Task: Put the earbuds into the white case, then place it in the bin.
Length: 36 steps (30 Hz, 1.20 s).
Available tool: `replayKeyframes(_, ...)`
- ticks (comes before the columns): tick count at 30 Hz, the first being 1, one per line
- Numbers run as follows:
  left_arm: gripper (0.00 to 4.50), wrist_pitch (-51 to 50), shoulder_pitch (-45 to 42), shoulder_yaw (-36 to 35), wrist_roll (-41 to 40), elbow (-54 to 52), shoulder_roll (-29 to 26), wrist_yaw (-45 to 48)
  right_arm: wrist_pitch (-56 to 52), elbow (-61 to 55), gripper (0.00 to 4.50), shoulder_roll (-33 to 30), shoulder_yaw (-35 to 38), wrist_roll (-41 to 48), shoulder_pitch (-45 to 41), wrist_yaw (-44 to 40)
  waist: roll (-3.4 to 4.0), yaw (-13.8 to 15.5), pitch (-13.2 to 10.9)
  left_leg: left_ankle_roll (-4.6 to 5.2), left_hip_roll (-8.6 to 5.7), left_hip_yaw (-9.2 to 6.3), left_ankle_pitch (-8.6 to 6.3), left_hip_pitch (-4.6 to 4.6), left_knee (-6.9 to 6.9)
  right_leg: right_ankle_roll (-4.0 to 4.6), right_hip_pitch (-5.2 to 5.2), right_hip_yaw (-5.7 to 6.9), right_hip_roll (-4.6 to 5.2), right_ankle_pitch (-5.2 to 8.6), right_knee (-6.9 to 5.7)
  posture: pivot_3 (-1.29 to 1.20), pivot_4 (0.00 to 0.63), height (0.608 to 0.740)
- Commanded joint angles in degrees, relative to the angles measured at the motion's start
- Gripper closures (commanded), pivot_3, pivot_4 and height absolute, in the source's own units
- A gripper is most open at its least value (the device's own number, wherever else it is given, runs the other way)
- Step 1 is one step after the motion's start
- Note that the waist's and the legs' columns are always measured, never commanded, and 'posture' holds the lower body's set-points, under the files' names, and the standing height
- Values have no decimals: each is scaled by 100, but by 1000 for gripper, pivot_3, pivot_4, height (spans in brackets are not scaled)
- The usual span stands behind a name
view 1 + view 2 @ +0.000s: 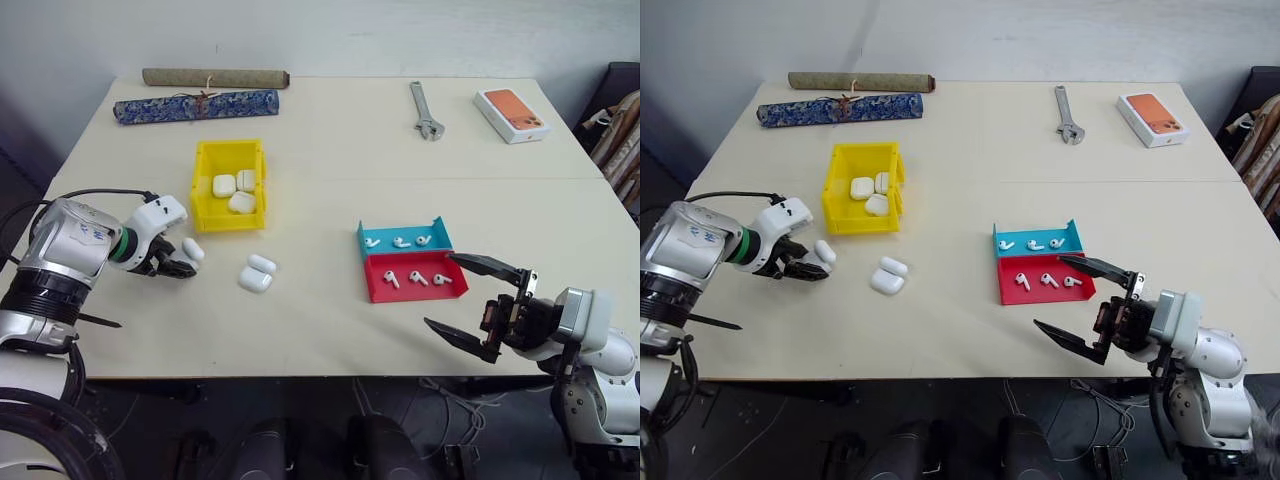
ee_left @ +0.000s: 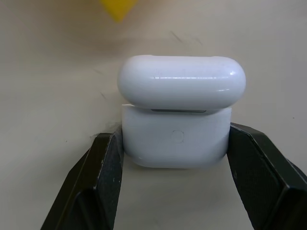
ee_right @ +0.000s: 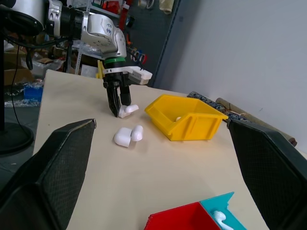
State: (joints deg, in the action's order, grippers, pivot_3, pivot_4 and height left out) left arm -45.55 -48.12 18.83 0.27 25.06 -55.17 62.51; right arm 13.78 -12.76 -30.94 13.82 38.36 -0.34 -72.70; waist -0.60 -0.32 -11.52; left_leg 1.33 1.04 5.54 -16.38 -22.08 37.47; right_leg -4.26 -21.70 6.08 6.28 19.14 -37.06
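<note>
The left gripper [image 1: 180, 262] was closed on a white case [image 1: 193, 250] resting on the cream table [image 1: 330, 330]. In the left wrist view, one black finger [image 2: 103, 177] pressed each side of the case's lower body, while its lid stood slightly raised above the fingers, a thin dark gap showing beneath it. The case lay between the fingertips, touching the tabletop.

Just beside those fingers, toward the table's middle, another white case [image 1: 257, 273] lay open, its lid flipped back. Farther past the fingertips sat the yellow bin [image 1: 229, 185], with three more white cases inside it.

The right gripper [image 1: 478, 305] hovered at the near edge of the table with its two fingers spread wide and nothing between them. Just beyond its upper finger [image 1: 487, 266] lay a shallow red tray [image 1: 415, 280] holding three earbuds [image 1: 417, 278], and touching that tray's far side, a teal tray [image 1: 404, 238] holding three more.

At the table's far edge, well apart from both grippers, lay a wrench [image 1: 425, 110], a white box with an orange top [image 1: 512, 114], and two long rolled bundles [image 1: 196, 105].
</note>
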Motion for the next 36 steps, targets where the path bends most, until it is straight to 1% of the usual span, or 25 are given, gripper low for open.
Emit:
replayKeyframes(1,1709,-62,91,-506,-251,46,-76,111,88,5,0,-66,128,33,-41,-3,0,8,0,0,0,-1,0,0,1,0,0,1,0,0,0,0,150,740)
replayKeyframes(2,1709,-83,77,-695,-353,41,-45,81,73,10,0,-68,116,17,-72,19,0,10,0,0,0,-1,0,-1,2,0,0,1,0,0,-1,0,150,740)
replayKeyframes(4,1709,272,139,-1113,-650,-1,-16,178,28,-3,0,-82,102,-13,-131,80,-3,18,-2,0,1,-4,0,-5,8,0,0,3,0,0,-2,0,150,740)
replayKeyframes(5,1709,674,270,-1474,-976,-105,2,422,-27,-44,0,-110,113,-31,-150,154,-4,18,-2,0,2,-8,0,-9,12,0,-2,6,1,0,-2,0,150,740)
replayKeyframes(7,1709,1480,680,-2423,-1829,-472,146,1006,-157,-177,0,-218,167,-62,-148,299,-4,12,-2,2,2,-10,-2,-12,17,0,-2,7,4,0,0,0,150,740)
replayKeyframes(8,1709,1719,923,-2791,-2210,-718,206,1328,-237,-239,0,-296,210,-59,-123,360,-4,13,-2,2,3,-10,-3,-13,18,0,-2,7,7,0,1,0,150,740)
replayKeyframes(10,1709,1933,1803,-3296,-2887,-1667,422,1799,-615,-474,0,-696,509,-42,105,527,0,1,-3,3,3,-11,-5,-14,21,0,0,8,9,0,5,0,150,740)
replayKeyframes(12,1709,1888,2464,-3511,-3388,-2589,755,1757,-1005,-673,0,-1072,836,-73,397,736,9,14,-1,8,0,-9,-11,-11,18,0,5,6,14,0,6,0,150,740)
replayKeyframes(15,1709,1648,3152,-3487,-4038,-3902,1491,1099,-1518,-904,0,-1475,1361,-257,917,1144,1,85,0,15,-1,-27,-15,-12,31,-3,22,15,16,-2,16,0,150,740)
replayKeyframes(16,1709,1712,3378,-3379,-4165,-4307,1816,868,-1672,-976,0,-1561,1592,-352,1136,1270,2,123,0,19,-1,-28,-17,-16,36,-8,24,14,17,-4,19,0,150,740)
replayKeyframes(17,1709,1752,3527,-3310,-4236,-4571,2026,712,-1780,-1036,0,-1613,1743,-405,1287,1358,-2,155,2,23,-3,-28,-19,-17,37,-15,26,12,17,-8,22,0,150,740)
replayKeyframes(18,1709,1891,3707,-3127,-4194,-4788,2303,569,-1827,-1050,0,-1606,2011,-494,1582,1385,-4,165,3,25,-3,-26,-20,-15,38,-18,30,10,17,-10,24,0,150,740)
replayKeyframes(21,1709,2455,3952,-2692,-3952,-5021,3004,257,-1715,-881,0,-1482,2612,-720,2321,1266,7,199,9,31,-10,-23,-23,-11,38,-25,40,6,17,-14,33,0,150,740)
replayKeyframes(24,1709,3109,3983,-2301,-3632,-4890,3448,229,-1646,-553,0,-1370,2905,-890,2728,1289,4,189,10,38,-11,-17,-25,-11,36,-28,46,6,13,-16,53,0,150,740)
replayKeyframes(25,1709,3227,3976,-2230,-3584,-4847,3534,186,-1655,-495,0,-1350,2941,-907,2773,1313,6,176,11,39,-11,-15,-26,-11,36,-28,46,5,12,-16,56,0,150,740)
replayKeyframes(27,1709,3554,3898,-2072,-3509,-4647,3698,273,-1673,-313,0,-1452,2811,-1346,2915,1413,15,141,17,44,-11,-5,-29,-8,36,-28,46,-3,12,-16,58,0,150,740)
replayKeyframes(29,1709,3759,3796,-1925,-3445,-4442,3777,353,-1517,-133,0,-1480,2648,-1534,2843,1386,18,135,19,44,-9,-1,-29,-6,34,-28,44,-5,10,-16,58,0,150,740)
replayKeyframes(32,1709,3932,3687,-1815,-3407,-4267,3756,406,-1486,98,0,-1585,2451,-1418,2319,1291,20,112,19,44,-8,0,-29,-5,35,-28,43,-7,7,-16,58,0,150,740)
replayKeyframes(36,1709,3979,3655,-1824,-3441,-4163,3612,438,-2083,14,0,-2221,2087,-1005,1530,803,35,77,21,47,-9,2,-28,-7,35,-28,41,-10,8,-16,59,0,150,740)
